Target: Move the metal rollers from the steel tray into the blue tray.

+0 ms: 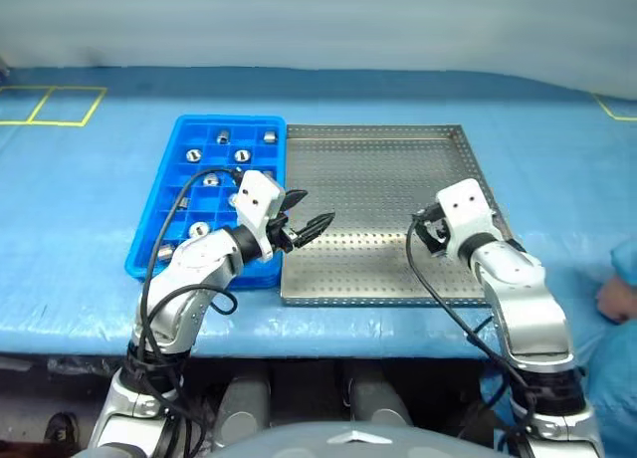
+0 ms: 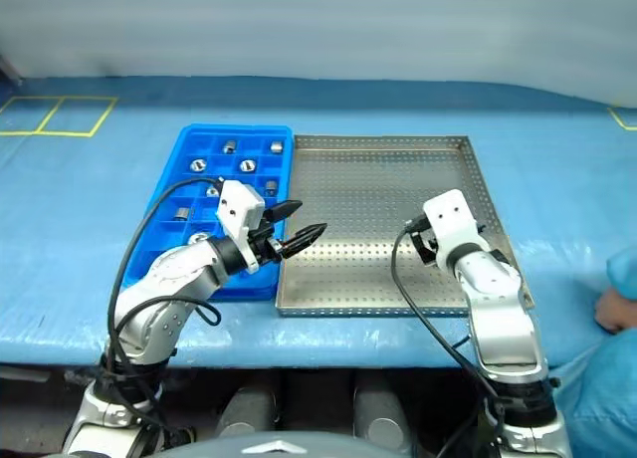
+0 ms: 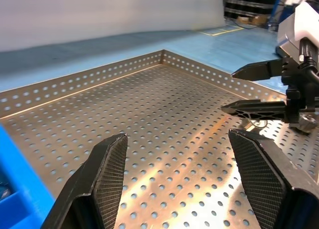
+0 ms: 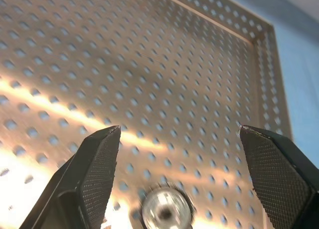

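Over the near right part of the steel tray (image 1: 378,179), the right gripper (image 4: 177,154) hangs open just above one of two remaining metal rollers (image 4: 166,209), while the left gripper (image 1: 304,217), also open and empty, hovers beside the blue tray (image 1: 159,239); next, I judge, comes lowering and closing on that roller.

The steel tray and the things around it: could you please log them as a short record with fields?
steel tray: right of the blue tray, edges adjoining
rollers: several in blue tray compartments
one of the last two rollers: on the steel tray, between the right gripper's fingers, not gripped
left gripper: open, empty, over the steel tray's left edge
right gripper: open, over the tray's right part
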Action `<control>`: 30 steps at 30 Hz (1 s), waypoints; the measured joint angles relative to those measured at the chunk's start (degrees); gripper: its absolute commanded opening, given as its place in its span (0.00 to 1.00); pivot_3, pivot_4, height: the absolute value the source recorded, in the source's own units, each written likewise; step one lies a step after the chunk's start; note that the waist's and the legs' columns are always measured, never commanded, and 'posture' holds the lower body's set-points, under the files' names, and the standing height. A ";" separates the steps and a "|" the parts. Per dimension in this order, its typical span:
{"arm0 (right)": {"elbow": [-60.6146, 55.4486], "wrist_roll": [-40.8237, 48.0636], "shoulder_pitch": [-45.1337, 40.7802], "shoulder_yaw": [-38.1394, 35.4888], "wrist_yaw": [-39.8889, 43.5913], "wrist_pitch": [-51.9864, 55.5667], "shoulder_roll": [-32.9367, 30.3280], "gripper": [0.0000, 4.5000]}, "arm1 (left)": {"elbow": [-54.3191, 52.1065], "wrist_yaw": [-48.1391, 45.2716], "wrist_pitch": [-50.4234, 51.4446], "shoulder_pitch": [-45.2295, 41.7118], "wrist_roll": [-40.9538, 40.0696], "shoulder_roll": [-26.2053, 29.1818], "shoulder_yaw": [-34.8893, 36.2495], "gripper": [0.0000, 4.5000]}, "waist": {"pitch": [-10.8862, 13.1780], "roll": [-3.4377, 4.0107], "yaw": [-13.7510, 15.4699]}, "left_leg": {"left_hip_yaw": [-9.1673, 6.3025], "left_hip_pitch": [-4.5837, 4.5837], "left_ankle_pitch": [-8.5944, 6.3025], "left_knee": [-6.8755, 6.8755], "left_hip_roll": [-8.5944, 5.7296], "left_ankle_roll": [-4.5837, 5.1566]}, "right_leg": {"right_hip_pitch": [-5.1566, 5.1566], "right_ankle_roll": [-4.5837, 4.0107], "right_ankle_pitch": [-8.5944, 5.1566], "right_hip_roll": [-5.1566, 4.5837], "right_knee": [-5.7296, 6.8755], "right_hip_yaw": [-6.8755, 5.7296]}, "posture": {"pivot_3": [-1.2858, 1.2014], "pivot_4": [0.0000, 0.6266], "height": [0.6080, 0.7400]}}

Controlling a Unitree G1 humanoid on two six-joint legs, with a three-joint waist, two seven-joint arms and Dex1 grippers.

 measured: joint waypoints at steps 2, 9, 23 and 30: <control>-1.99 -0.26 2.92 -1.83 -0.23 2.60 -0.93 0.89 | 0.97 -0.47 -0.44 -0.19 0.24 0.00 -0.87 0.79 | 0.00 0.00 -0.45 | 0.00 -0.03 -0.01 0.00 -0.02 0.01 | -0.01 0.01 0.01 -0.01 -0.04 0.04 | 0.48 0.24 1.00; -7.96 0.07 8.39 -6.25 -0.11 8.70 -2.54 0.89 | 2.79 -2.38 -1.39 -0.26 1.02 0.07 -2.15 0.79 | 0.00 0.00 -1.73 | 0.04 0.00 -0.01 0.04 -0.02 0.02 | -0.01 0.05 0.02 0.00 0.00 0.08 | 0.48 0.24 1.00; -11.14 2.88 9.48 -7.83 -1.56 15.09 2.84 0.89 | 3.35 -2.48 -1.62 -0.16 1.79 0.12 -2.16 0.79 | 0.00 0.00 -1.81 | 0.05 -0.01 -0.01 0.06 -0.03 0.02 | 0.00 0.06 0.03 0.00 -0.02 0.10 | 0.49 0.24 1.00; -10.47 3.81 9.26 -9.39 -2.79 16.17 3.97 0.89 | 3.35 -1.97 -1.62 1.04 2.02 0.01 -2.16 0.79 | 0.00 0.00 -1.70 | 0.05 -0.01 -0.01 0.06 -0.03 0.02 | 0.00 0.06 0.03 0.00 -0.02 0.10 | 0.49 0.24 1.00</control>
